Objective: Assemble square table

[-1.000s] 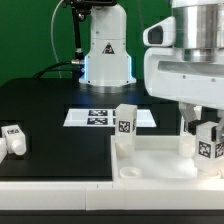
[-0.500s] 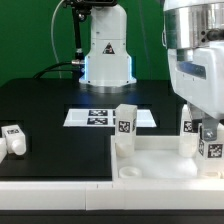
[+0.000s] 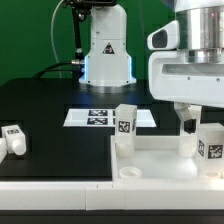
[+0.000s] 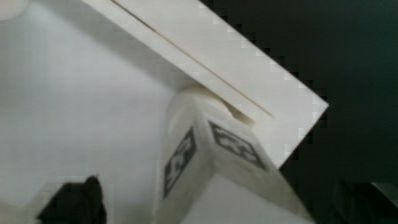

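The white square table top (image 3: 150,160) lies at the front right of the exterior view, with a raised rim and a round hole (image 3: 129,172) at its near corner. One tagged white leg (image 3: 125,125) stands upright at its far left corner. A second tagged leg (image 3: 209,142) stands at the right corner, and it also shows in the wrist view (image 4: 222,160), set in the top's corner (image 4: 267,95). My gripper (image 3: 192,122) hangs just above this leg. In the wrist view the gripper (image 4: 222,205) is open, with a dark finger (image 4: 75,200) on each side of the leg and a gap to it.
A third loose leg (image 3: 12,138) lies on the black table at the exterior view's left. The marker board (image 3: 100,116) lies flat in front of the robot base (image 3: 106,60). A white edge strip (image 3: 60,190) runs along the table front.
The hand turned about its vertical axis and shifted slightly towards the exterior view's right. The right leg stayed upright in the corner. Nothing else moved.
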Tool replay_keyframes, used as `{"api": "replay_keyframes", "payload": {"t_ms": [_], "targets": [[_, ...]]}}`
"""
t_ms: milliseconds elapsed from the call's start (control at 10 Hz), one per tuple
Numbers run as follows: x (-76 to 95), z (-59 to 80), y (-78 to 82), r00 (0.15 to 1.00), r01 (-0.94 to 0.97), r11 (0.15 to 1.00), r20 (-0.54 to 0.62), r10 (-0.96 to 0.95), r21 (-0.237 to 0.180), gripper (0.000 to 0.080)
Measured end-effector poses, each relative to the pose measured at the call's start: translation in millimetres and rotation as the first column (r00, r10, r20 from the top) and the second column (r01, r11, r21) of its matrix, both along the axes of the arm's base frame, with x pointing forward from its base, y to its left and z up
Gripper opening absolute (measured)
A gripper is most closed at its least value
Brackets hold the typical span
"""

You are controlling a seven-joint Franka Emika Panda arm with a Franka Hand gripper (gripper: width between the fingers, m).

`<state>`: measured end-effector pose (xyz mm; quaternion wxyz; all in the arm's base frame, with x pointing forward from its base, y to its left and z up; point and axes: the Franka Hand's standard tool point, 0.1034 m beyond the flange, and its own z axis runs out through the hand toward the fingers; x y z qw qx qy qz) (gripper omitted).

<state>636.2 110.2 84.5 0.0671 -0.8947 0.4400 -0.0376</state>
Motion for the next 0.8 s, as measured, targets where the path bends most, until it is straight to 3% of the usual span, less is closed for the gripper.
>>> {"api": "replay_keyframes", "payload": {"t_ms": [200,300,400,500,700,800], "targets": [[0.4,-0.4,-2.6,0.99,-0.137,0.99,0.011,0.138,-0.02,0.0644],[2.2,-0.8,-2.9,0.96,-0.278,0.959,0.027,0.279,-0.054,0.0649],[4.4,-3.2,-1.0,0.861,-0.501,0.858,0.033,0.507,-0.113,0.0649],[2.8,-4.2,3.3,0.785,-0.613,0.779,0.012,0.619,-0.13,0.0649],[2.0,-3.8,5.2,0.796,-0.6,0.789,0.001,0.606,-0.132,0.0649],[2.0,-4.0,4.3,0.795,-0.602,0.788,0.0,0.607,-0.133,0.0519]]}}
